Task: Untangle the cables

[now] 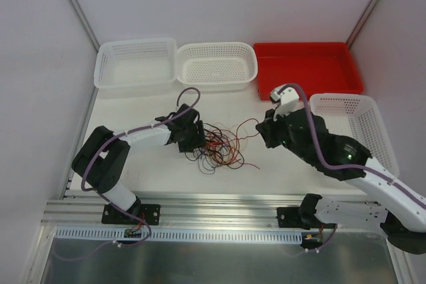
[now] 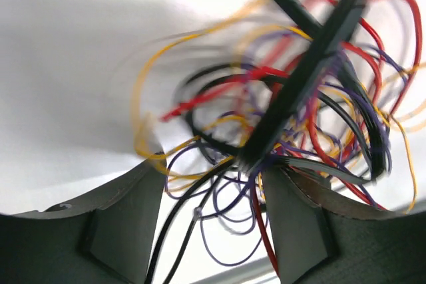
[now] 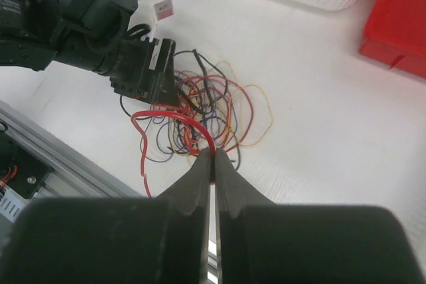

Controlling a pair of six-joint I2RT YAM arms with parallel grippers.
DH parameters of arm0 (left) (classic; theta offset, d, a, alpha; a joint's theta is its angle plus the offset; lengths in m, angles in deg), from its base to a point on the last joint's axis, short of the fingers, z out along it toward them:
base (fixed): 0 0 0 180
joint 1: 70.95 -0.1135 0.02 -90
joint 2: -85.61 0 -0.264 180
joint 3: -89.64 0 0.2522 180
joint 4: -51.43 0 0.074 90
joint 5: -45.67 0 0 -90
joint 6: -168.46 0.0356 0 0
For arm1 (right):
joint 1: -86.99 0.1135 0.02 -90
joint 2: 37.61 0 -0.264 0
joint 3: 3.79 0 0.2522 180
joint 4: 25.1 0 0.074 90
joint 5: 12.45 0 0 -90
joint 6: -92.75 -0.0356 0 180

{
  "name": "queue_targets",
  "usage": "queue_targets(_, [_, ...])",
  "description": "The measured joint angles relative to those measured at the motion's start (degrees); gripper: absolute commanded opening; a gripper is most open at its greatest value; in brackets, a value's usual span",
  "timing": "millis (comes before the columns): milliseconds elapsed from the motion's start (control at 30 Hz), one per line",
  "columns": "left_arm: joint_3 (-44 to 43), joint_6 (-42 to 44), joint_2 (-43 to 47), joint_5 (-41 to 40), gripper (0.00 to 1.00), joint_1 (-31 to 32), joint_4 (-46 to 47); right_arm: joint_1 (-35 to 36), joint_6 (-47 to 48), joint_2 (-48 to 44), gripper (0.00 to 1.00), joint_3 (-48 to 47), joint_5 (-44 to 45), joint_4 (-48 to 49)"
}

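Observation:
A tangle of thin red, black, yellow and purple cables (image 1: 216,144) lies on the white table between the arms. My left gripper (image 1: 191,138) sits at the tangle's left edge. In the left wrist view the left gripper (image 2: 213,191) is open, its fingers (image 2: 126,224) apart, with black, purple and red strands running loosely between them. My right gripper (image 1: 266,132) is to the right of the tangle. In the right wrist view the right gripper (image 3: 213,159) is shut on a red cable (image 3: 170,121) that arches out of the tangle (image 3: 206,108).
Two white baskets (image 1: 136,64) (image 1: 216,64) and a red tray (image 1: 309,68) stand along the back. Another white basket (image 1: 363,124) stands at the right. An aluminium rail (image 1: 213,207) runs along the table's near edge.

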Motion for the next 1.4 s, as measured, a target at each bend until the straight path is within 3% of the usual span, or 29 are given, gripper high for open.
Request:
queue_targets(300, [4.09, 1.46, 4.66, -4.61, 0.59, -12.59, -1.42, 0.00, 5.03, -8.33, 0.01, -14.40, 6.25, -7.91])
queue_targets(467, [4.85, 2.47, 6.03, -7.13, 0.59, -16.35, -3.28, 0.00, 6.75, -11.10, 0.01, -20.46, 9.22, -11.74])
queue_targets(933, [4.94, 4.44, 6.36, -10.73, 0.61, -29.59, -4.90, 0.02, 8.41, -16.17, 0.01, -26.45, 12.35, -16.37])
queue_targets(1067, [4.94, 4.44, 7.26, -12.04, 0.66, -33.40, -6.69, 0.02, 7.78, -16.92, 0.01, -22.34, 13.75, -15.80])
queue_targets(1200, [5.07, 4.66, 10.69, -12.09, 0.77, -34.10, -8.31, 0.02, 5.62, -16.37, 0.01, -11.04, 13.60, -13.92])
queue_targets(1400, [5.29, 6.82, 20.41, -9.01, 0.91, -34.07, -9.86, -3.21, 1.53, -6.25, 0.01, 4.17, 12.17, -9.73])
